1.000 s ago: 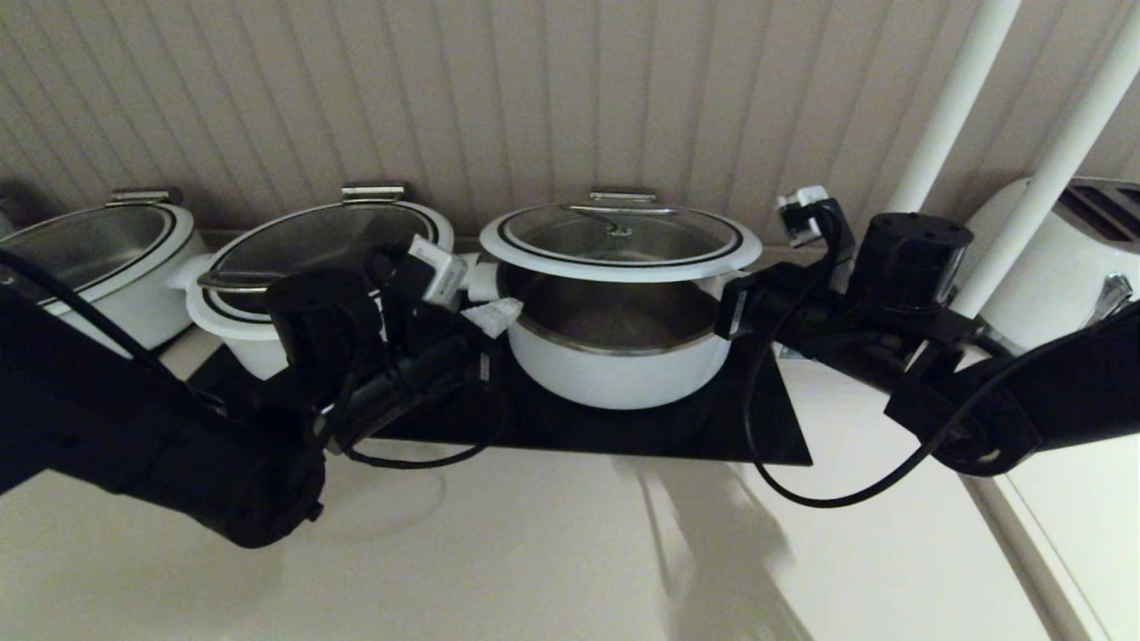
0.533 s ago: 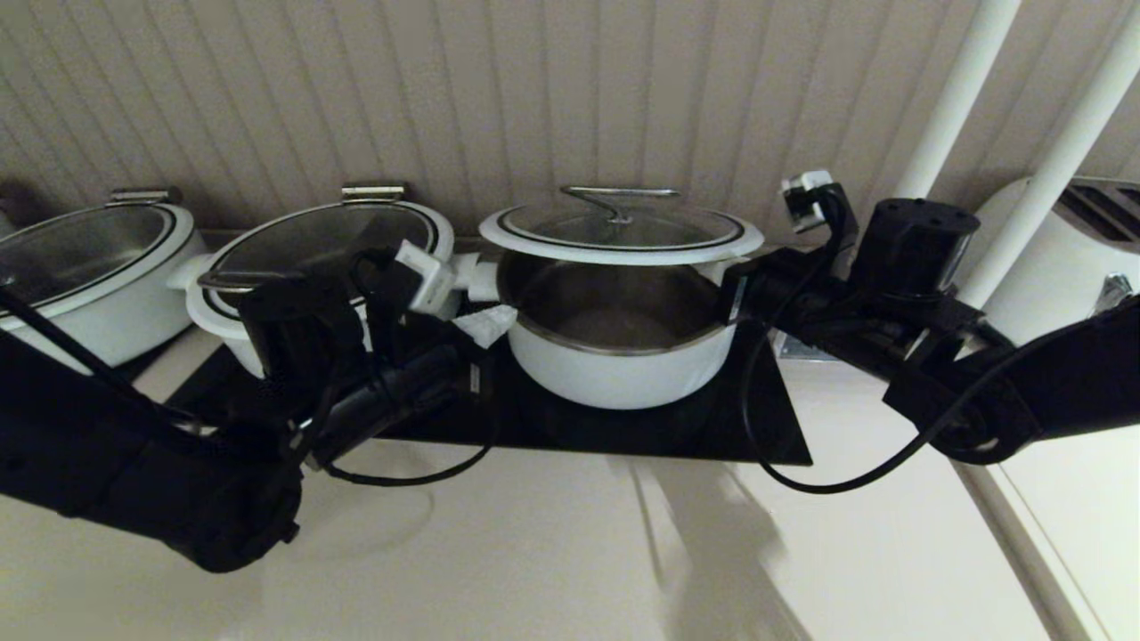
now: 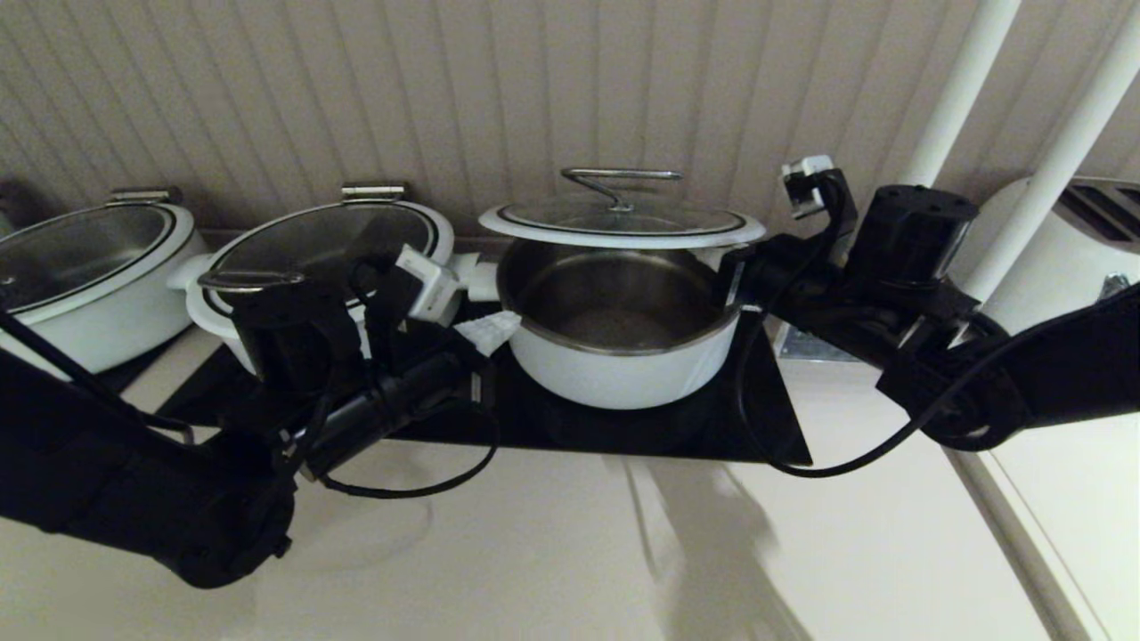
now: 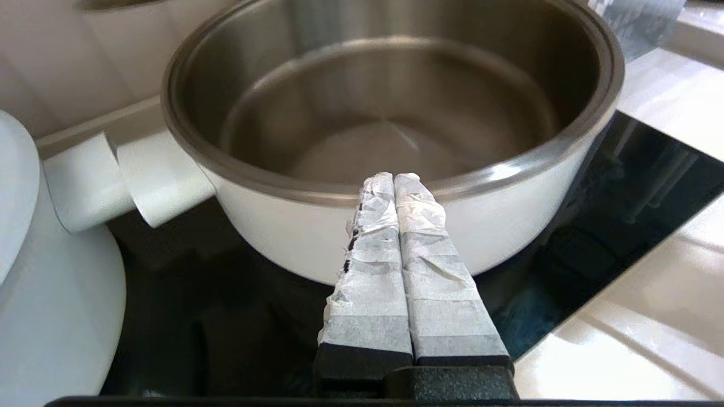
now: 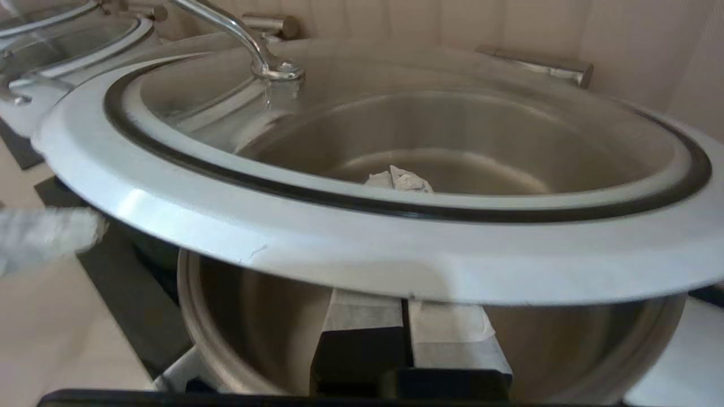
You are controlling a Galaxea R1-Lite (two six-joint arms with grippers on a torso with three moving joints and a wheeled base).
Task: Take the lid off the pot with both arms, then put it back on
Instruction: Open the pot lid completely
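- Lid [image 3: 622, 227] rides atop closed right gripper [image 5: 399, 180], clear above pot [image 3: 614, 334]; keep it level.
- Left gripper [image 4: 394, 180] is closed, empty, at the pot's rim; bring it under.

Home kitchen showing here: white pot [image 3: 623, 356] sitting on a black glass cooktop [image 3: 766, 418] set into a pale counter [image 3: 570, 552]. Two more lidded pots [image 3: 312, 258] standing left of the cooktop's pot, white toaster [image 3: 1060, 258] standing right of it, beadboard wall [image 3: 499, 89] running behind.
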